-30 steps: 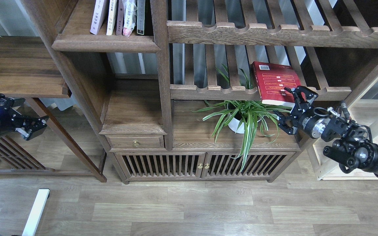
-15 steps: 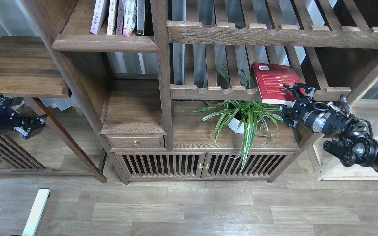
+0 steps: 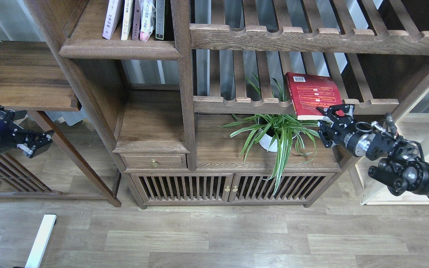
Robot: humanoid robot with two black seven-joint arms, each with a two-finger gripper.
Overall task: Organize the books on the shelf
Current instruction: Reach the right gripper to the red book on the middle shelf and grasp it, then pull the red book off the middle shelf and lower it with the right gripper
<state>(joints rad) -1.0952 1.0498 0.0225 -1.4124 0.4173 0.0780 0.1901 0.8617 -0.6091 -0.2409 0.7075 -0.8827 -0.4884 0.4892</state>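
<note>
The red book with yellow text bands [image 3: 311, 93] lies flat on the lower slatted rack [image 3: 244, 103], its front edge sticking out over the rail. My right gripper [image 3: 326, 123] is at that edge, one finger on the cover and the other below, shut on the book. The shelf [image 3: 119, 49] is the narrow compartment at the top left. In it stand a pale white-lavender book [image 3: 111, 18], a yellowish book [image 3: 127, 18], the plastic-wrapped pink item [image 3: 146, 20] and a dark book [image 3: 160, 18]. My left gripper [image 3: 37, 143] is open and empty at the far left.
A potted spider plant [image 3: 274, 132] stands on the cabinet top [image 3: 218, 149], just below and left of my right gripper. An upper slatted rack [image 3: 311, 39] runs overhead. A wide plain board [image 3: 21, 74] is above my left gripper. A light wooden frame [image 3: 365, 186] is at the right.
My right gripper stayed at the red book's front edge and narrowed from wide open to closed on it. The book shifted slightly. The left gripper barely moved.
</note>
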